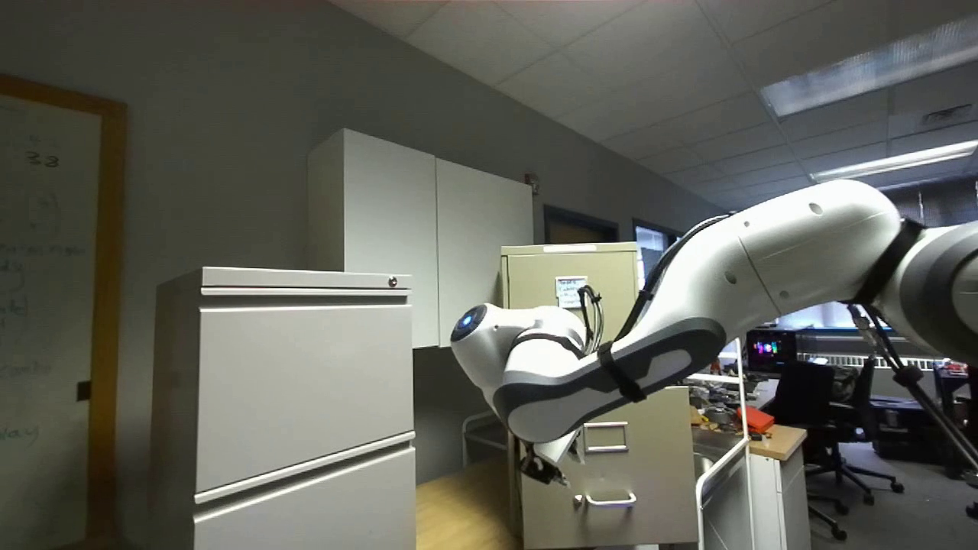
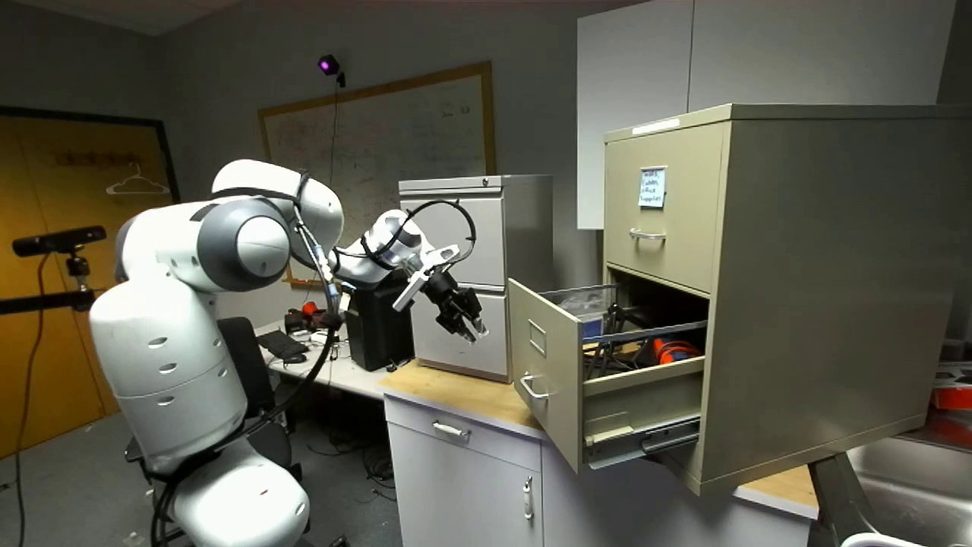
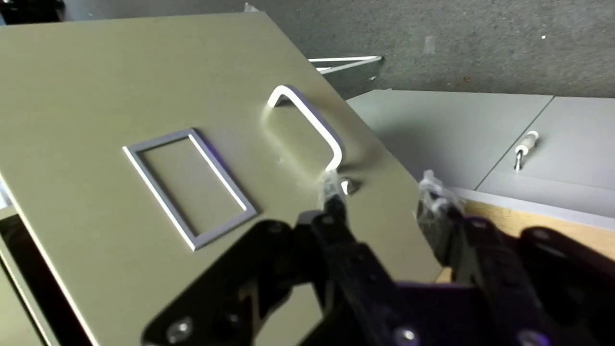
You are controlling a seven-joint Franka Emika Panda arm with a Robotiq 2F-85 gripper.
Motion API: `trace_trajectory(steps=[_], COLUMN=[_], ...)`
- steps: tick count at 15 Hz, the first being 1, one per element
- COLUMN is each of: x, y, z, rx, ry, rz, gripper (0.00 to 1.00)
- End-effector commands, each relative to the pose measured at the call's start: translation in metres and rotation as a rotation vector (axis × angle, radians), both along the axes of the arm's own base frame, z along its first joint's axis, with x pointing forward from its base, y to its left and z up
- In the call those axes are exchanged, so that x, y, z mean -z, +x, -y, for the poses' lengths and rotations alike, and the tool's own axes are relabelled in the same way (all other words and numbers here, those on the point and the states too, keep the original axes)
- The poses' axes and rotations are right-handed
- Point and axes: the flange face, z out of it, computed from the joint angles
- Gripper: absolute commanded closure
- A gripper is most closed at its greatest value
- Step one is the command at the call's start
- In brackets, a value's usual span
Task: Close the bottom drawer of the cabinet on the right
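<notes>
The tan cabinet [image 2: 820,289] shows in both exterior views [image 1: 531,279]. Its bottom drawer [image 2: 560,372] is pulled far out in an exterior view, with black items, clear plastic and an orange-blue object inside. The drawer's flat front also shows in an exterior view [image 1: 661,458] and in the wrist view [image 3: 96,81]. Its pale handle [image 3: 312,120] sits beside a small lock knob. My gripper [image 2: 475,332] is open and empty before the front, with a gap between in that view. In the wrist view the gripper's [image 3: 379,185] left fingertip overlaps the handle's end.
A pale grey cabinet [image 2: 456,228] stands beside the tan cabinet on the wooden counter [image 2: 456,391]. White cupboards [image 1: 390,237] hang on the wall. Counter doors [image 2: 463,486] lie below the drawer. A metal sink [image 2: 911,486] is at the right.
</notes>
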Motion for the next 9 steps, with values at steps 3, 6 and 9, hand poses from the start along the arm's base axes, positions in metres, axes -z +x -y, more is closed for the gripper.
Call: trace_trajectory(steps=[3,6,9], x=[0.024,0.023,0.016], y=[0.044,0.075,0.102], z=[-0.006,0.017,0.056], rx=[0.134,0.12,0.143], ry=[-0.119,-0.273,-0.406], rz=[0.06,0.181,0.269], gripper=[0.99,1.0,1.0])
